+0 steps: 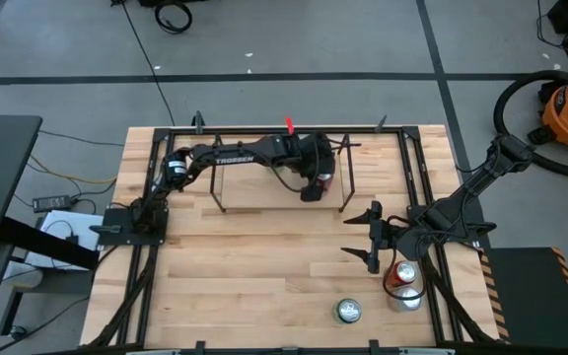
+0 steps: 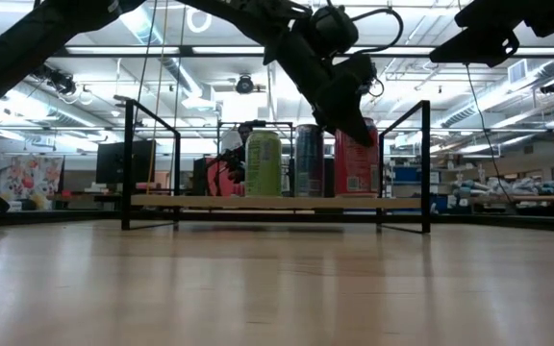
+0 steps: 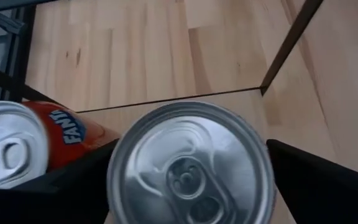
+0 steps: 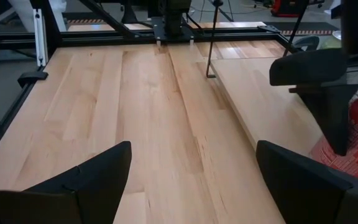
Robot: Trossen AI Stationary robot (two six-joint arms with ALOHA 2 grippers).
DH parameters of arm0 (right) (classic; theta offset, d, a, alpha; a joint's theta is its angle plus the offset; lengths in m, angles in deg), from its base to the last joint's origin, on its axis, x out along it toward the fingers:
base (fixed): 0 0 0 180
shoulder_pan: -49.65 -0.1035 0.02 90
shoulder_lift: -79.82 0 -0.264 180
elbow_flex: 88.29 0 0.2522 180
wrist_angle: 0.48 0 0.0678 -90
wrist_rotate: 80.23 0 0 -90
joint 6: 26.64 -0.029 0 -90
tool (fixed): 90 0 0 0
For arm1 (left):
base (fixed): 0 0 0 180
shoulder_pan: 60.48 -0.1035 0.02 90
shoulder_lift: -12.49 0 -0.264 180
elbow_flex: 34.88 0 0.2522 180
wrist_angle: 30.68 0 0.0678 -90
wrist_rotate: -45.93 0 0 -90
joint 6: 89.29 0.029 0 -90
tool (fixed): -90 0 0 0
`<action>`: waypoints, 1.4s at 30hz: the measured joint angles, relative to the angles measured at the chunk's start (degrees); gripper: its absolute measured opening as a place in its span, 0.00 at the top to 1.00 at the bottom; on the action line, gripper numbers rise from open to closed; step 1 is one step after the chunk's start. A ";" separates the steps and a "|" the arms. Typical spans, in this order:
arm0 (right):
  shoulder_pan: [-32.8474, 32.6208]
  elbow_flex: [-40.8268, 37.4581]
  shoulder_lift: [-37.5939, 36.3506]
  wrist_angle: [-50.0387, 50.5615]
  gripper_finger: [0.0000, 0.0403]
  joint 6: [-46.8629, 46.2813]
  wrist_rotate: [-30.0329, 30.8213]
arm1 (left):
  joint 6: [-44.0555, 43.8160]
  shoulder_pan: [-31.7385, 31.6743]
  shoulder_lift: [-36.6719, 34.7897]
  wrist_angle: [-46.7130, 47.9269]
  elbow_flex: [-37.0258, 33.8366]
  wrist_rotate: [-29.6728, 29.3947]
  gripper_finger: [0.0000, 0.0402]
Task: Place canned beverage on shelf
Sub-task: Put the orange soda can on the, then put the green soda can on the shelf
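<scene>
The shelf (image 2: 210, 202), thin black rods with a light wood deck (image 1: 254, 192), stands at the table's far middle. A green can (image 2: 263, 163), a dark can (image 2: 308, 160) and a red can (image 2: 356, 168) stand upright on it in a row. My left gripper (image 2: 349, 113) is open over the red can at the row's right end. In the left wrist view its fingers stand on either side of a silver-topped can (image 3: 188, 165), with an orange Fanta can (image 3: 67, 134) beside it. My right gripper (image 1: 373, 239) waits open at the table's right, nothing between its fingers (image 4: 73, 180).
Three more cans stand near the table's front right: two close together (image 1: 402, 274) (image 1: 405, 298) under the right arm, and one alone (image 1: 348, 312). A black frame (image 1: 412, 177) edges the table. Bare wood lies between the shelf and the table's near edge.
</scene>
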 joint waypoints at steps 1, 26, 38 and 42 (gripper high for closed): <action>0.00 0.00 0.02 -0.02 0.12 0.00 0.00 | 0.15 0.15 0.00 0.13 0.00 0.02 0.01; 0.00 0.00 0.01 -0.48 0.12 0.00 -0.13 | 0.80 0.98 0.20 11.06 13.90 -0.79 0.01; 0.00 0.00 0.01 -0.25 0.12 0.00 -0.22 | 2.08 -2.33 -1.49 22.14 20.81 -3.00 0.01; 0.00 0.00 0.00 0.22 0.12 0.04 -0.20 | -0.44 -3.59 -1.84 26.01 20.87 -2.20 0.01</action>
